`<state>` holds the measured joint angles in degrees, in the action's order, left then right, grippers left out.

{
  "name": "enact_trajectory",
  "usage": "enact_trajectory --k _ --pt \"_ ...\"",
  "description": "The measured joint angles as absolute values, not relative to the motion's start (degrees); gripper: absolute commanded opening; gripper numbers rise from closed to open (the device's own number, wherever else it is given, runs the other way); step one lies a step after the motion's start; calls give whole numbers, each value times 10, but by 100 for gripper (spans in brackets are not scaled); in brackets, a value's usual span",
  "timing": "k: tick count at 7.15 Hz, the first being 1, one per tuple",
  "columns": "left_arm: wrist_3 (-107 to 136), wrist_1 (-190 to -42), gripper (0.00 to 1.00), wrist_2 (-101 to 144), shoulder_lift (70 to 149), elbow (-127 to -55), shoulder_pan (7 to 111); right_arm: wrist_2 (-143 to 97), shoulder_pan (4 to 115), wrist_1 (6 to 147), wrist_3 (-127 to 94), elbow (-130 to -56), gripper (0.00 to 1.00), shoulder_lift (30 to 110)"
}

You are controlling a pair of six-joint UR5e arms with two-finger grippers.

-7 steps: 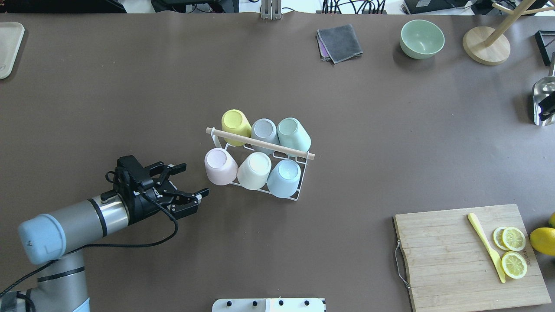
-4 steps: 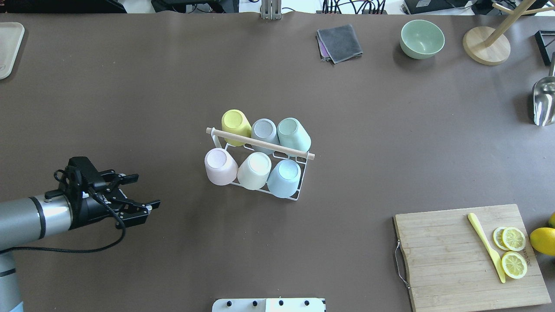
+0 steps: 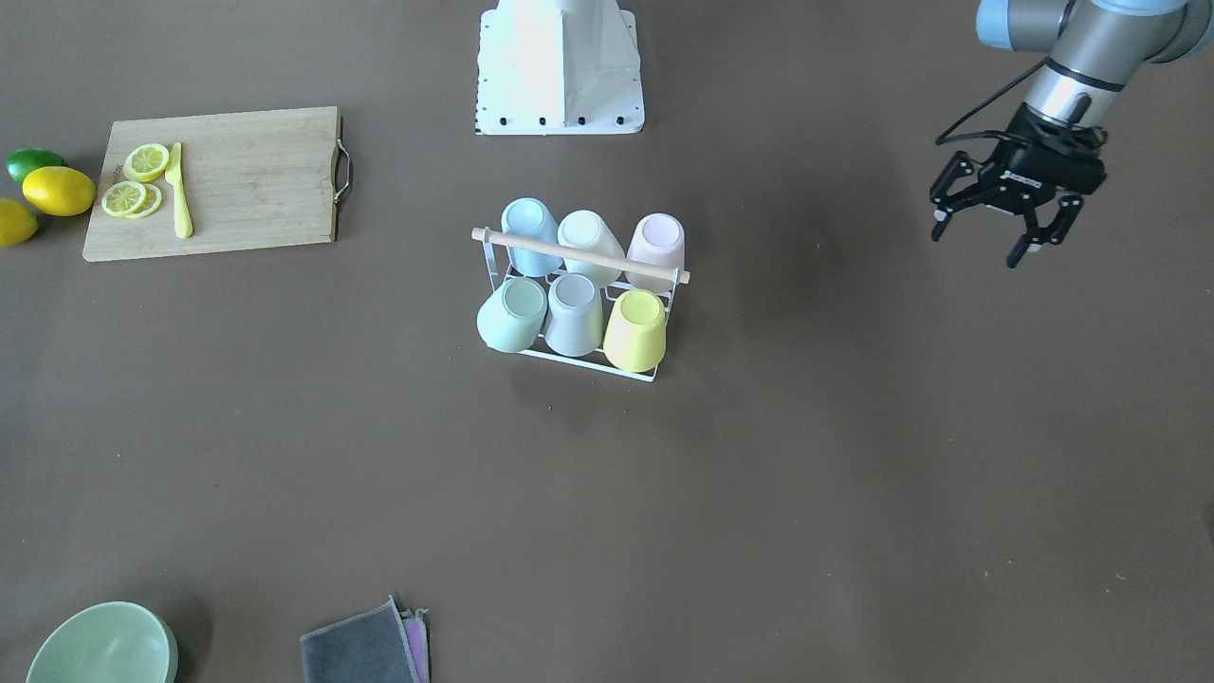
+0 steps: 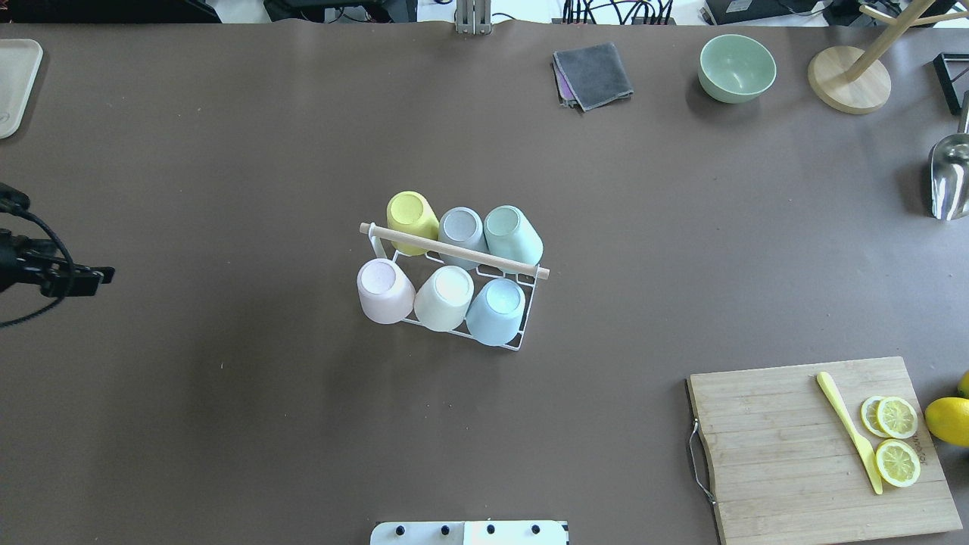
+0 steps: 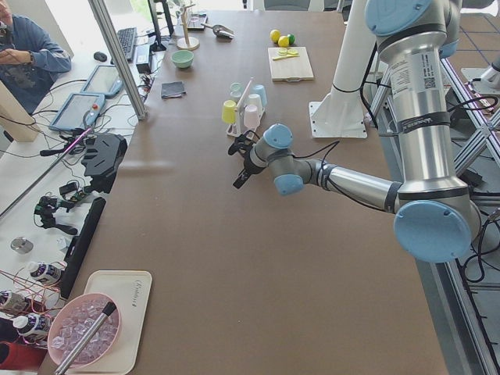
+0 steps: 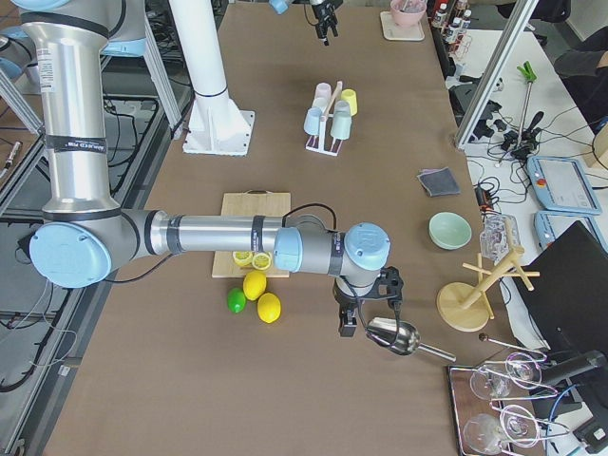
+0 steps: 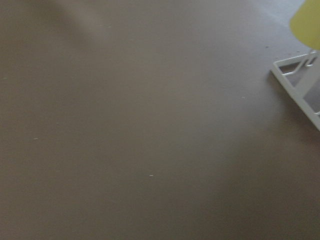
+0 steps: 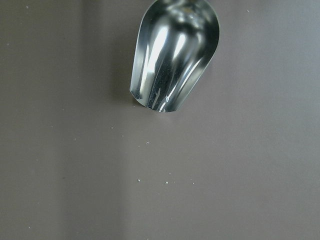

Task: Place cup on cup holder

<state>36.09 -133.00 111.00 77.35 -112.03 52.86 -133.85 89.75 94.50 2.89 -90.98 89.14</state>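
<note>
The cup holder (image 4: 484, 258) is a white wire rack with a wooden rod handle, standing mid-table. Several cups sit upside down on its prongs, among them a pink cup (image 4: 383, 289), a yellow cup (image 4: 411, 215) and a blue cup (image 4: 497, 309). The holder also shows in the front-facing view (image 3: 569, 252). My left gripper (image 3: 980, 249) is open and empty, well off to the holder's pink-cup side. In the overhead view only its tip shows at the left edge. My right gripper (image 6: 364, 325) shows only in the exterior right view, by a metal scoop; it is open and empty.
A cutting board (image 4: 802, 454) with lemon slices and a yellow knife lies near right. A metal scoop (image 4: 948, 178) lies at the right edge. A green bowl (image 4: 736, 66), a grey cloth (image 4: 593, 74) and a wooden stand (image 4: 848, 79) are at the far right.
My left gripper has drawn back from beside the pink cup to the overhead view's left edge, still open. The right gripper, at the right edge a second ago, has left that view.
</note>
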Motion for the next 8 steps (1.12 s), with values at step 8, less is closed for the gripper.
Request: enact_trajectory --k 8 --pt "263 -917 99 1345 872 -1027 775 -1327 900 944 28 -927 100 890"
